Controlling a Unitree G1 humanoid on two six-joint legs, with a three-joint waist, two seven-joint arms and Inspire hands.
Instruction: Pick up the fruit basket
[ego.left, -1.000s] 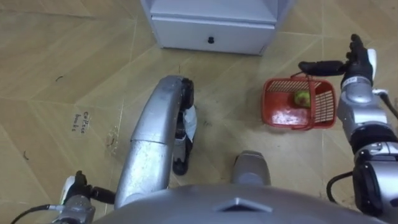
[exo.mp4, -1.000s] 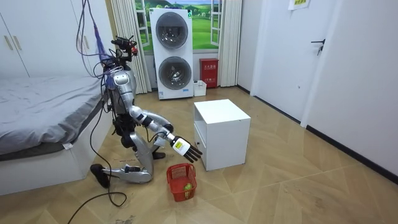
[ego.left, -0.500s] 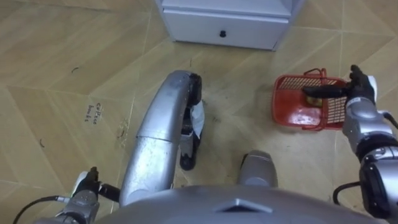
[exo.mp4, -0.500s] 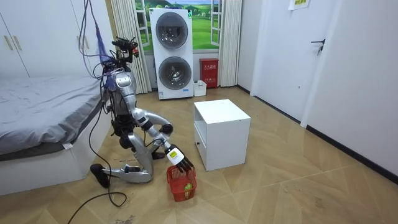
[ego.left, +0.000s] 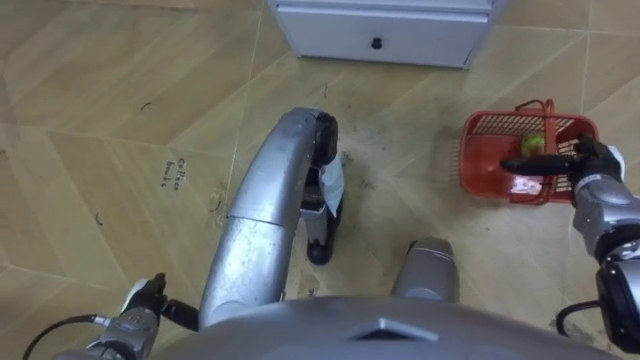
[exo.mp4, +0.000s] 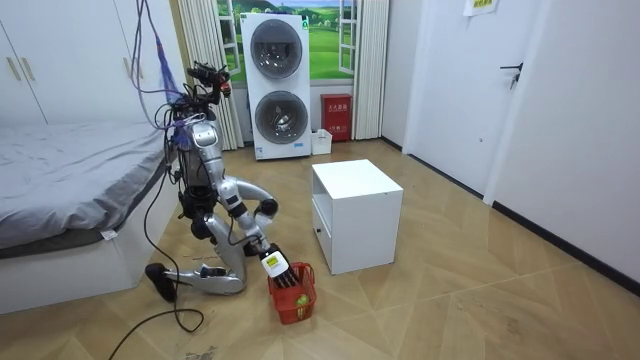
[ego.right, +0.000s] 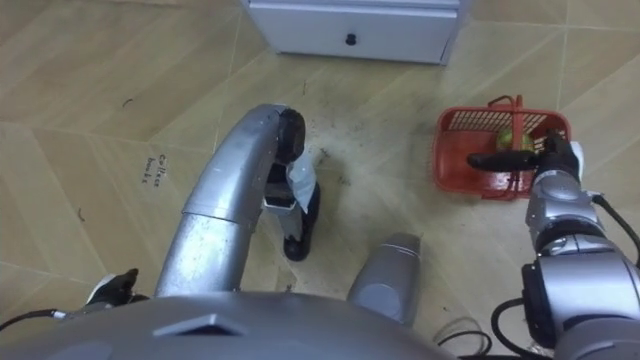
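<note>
The red fruit basket (ego.left: 490, 125) sits on the floor to the kneeling robot's right, and the eye views show a green fruit (ego.left: 535, 145) inside. The right hand (ego.left: 585, 160) is over its right side, thumb spread apart, clasping nothing. The room view shows the white cabinet (exo.mp4: 357, 210) beyond. The left hand (ego.left: 145, 300) is low at the near left (grasp cannot be told).

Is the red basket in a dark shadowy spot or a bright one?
Left eye view: the red basket lies in even light, a patch of glare inside, right hand across it. Room view: the top of the white cabinet is brightest nearby.
</note>
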